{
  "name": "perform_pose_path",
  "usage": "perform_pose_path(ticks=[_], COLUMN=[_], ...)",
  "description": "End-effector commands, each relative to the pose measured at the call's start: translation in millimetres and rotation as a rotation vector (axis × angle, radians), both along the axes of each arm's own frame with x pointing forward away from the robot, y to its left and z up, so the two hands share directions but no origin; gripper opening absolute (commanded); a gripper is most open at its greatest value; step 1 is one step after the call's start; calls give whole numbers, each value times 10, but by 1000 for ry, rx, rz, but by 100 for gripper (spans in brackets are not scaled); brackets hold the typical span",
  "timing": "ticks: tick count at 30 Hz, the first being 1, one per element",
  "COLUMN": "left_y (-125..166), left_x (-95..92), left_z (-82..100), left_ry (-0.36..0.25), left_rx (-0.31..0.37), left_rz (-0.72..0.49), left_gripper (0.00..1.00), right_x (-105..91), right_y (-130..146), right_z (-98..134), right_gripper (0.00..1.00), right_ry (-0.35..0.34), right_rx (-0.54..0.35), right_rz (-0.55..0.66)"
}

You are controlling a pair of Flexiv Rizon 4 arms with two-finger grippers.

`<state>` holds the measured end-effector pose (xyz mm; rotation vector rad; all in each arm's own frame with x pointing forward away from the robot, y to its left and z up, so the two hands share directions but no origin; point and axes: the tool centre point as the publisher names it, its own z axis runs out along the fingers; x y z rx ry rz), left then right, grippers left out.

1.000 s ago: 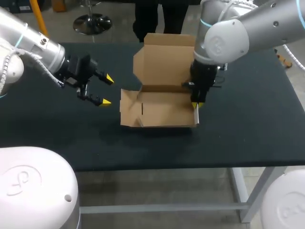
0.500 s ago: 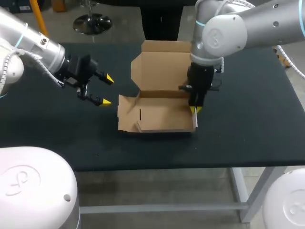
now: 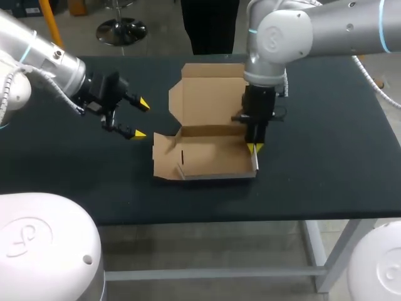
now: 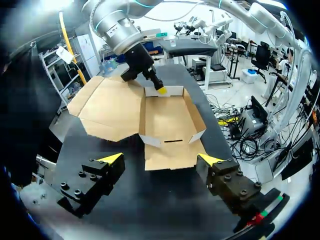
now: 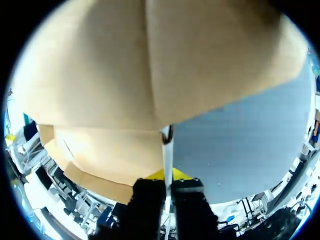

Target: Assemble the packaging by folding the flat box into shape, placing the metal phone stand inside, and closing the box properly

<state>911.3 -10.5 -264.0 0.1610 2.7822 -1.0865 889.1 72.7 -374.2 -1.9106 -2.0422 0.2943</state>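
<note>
A brown cardboard box [image 3: 210, 157] lies half folded in the middle of the black table, its lid [image 3: 210, 94] standing open at the far side and a side flap [image 3: 164, 153] spread out to the left. My right gripper [image 3: 255, 148] points down, shut on the box's right side wall [image 5: 166, 150]. That wall's thin edge runs between its fingertips [image 5: 168, 174]. My left gripper [image 3: 141, 119] hovers open to the left of the box, facing it with nothing between its fingers [image 4: 161, 159]. From there I see the box [image 4: 167, 120] and my right gripper [image 4: 161, 90]. No metal phone stand is in view.
The black tabletop [image 3: 326, 157] carries only the box. Its near edge [image 3: 250, 213] runs a short way in front of the box's front wall.
My right gripper has drawn the box slightly left and toward the table's near edge, keeping hold of the side wall. The left arm has stayed still.
</note>
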Motion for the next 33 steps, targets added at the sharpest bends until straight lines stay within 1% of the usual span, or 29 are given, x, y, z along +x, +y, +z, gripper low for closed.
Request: perform_pose_path(ticks=[1, 7, 16, 24, 28, 30, 33], left_y=[7, 7, 7, 7, 7, 7, 7], left_x=[-2, -2, -2, -2, -2, -2, -2], left_z=[14, 14, 14, 14, 14, 14, 14], left_ry=[3, 3, 3, 3, 3, 3, 3], left_rx=[4, 4, 4, 4, 4, 4, 4], left_rz=[-1, -1, -1, -1, -1, -1, -1], left_gripper=[100, 100, 100, 100, 100, 100, 100], right_x=[50, 61, 89, 95, 93, 94, 91], right_y=[43, 49, 49, 47, 45, 45, 43], right_z=[-63, -170, -241, -295, -316, -321, -319], right_gripper=[0, 0, 0, 0, 9, 11, 13], right_ry=[99, 151, 187, 173, 155, 146, 109], right_rx=[-19, -37, -31, -35, -38, -37, -38], right_rz=[6, -1, 10, 12, 7, 5, 1])
